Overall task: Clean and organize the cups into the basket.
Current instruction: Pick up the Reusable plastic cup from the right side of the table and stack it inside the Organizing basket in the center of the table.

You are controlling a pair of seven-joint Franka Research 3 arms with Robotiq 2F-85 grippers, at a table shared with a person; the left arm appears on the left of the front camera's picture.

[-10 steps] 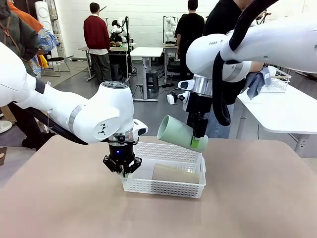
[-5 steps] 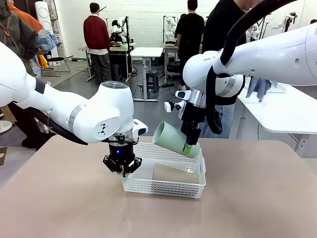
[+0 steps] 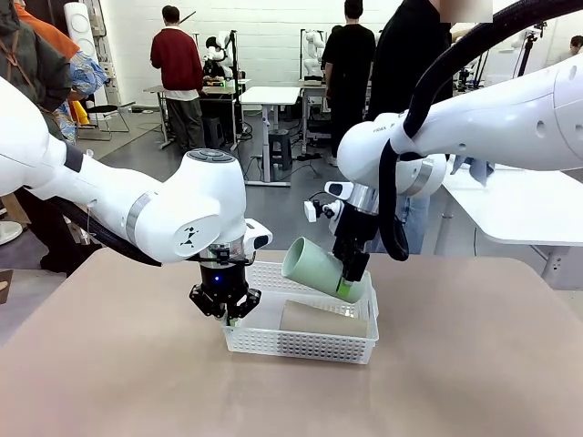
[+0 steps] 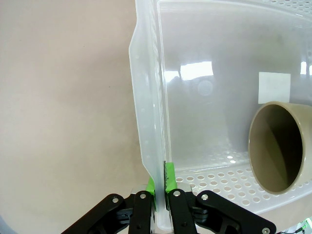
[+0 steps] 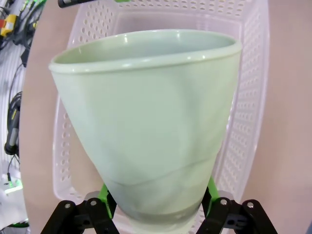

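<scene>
Tan table [image 3: 109, 364] — basket [image 3: 301, 344] bears pale label [image 4: 274, 87]; right hand [image 3: 351, 278] holds mint cup [image 3: 314, 264].

Pretty sure I live in a robotics lab, not anybody's kitchen lol. My left arm [image 3: 173, 214] and right arm [image 3: 510, 114] work at a tan table [image 3: 109, 364] in one big open room. White wall [image 3: 264, 27] at 12 o'clock, grey floor [image 3: 282, 205], white work tables [image 3: 269, 94] at 12 and 3, people [image 3: 178, 59] standing at them, and a fat black cable [image 3: 437, 64] along my right arm.
</scene>
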